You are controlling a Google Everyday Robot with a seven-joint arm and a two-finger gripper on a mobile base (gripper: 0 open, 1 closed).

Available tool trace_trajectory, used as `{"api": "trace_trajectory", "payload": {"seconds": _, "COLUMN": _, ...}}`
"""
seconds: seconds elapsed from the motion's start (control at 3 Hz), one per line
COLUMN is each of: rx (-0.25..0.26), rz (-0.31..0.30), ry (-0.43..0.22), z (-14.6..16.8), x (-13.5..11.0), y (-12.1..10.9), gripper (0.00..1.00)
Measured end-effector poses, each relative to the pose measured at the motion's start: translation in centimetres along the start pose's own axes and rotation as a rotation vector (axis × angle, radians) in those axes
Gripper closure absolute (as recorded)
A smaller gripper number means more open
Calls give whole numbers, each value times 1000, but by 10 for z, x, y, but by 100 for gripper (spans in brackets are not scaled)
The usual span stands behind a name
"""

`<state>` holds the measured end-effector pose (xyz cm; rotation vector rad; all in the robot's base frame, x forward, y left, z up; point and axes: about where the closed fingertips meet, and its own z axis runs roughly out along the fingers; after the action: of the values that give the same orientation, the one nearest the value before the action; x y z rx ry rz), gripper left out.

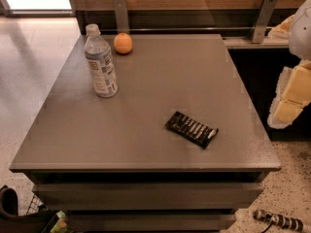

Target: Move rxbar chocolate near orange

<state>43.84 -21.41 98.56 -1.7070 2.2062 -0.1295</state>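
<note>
The rxbar chocolate (191, 129), a flat black bar with white lettering, lies on the grey table (160, 72) at the front right, turned slightly askew. The orange (123, 43) sits at the table's back left, far from the bar. My gripper (290, 98), white and pale yellow, hangs at the right edge of the view, beyond the table's right side and to the right of the bar. It touches nothing and holds nothing that I can see.
A clear water bottle (100, 64) with a white cap stands upright just in front and left of the orange. A wood-panelled wall with metal brackets (120, 13) runs behind the table. A drawer front (146, 194) is below the tabletop. Small items lie on the floor (279, 221).
</note>
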Motion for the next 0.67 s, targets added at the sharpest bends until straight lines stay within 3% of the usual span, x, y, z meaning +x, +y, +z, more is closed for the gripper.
{"api": "trace_trajectory", "payload": {"seconds": 0.33, "rx": 7, "rz": 3, "ry": -5, "z": -1, "x": -1, "y": 0, "gripper": 0}}
{"api": "trace_trajectory", "payload": {"seconds": 0.67, "rx": 28, "rz": 82, "ry": -102, "z": 16, "x": -13, "y": 8, "gripper": 0}}
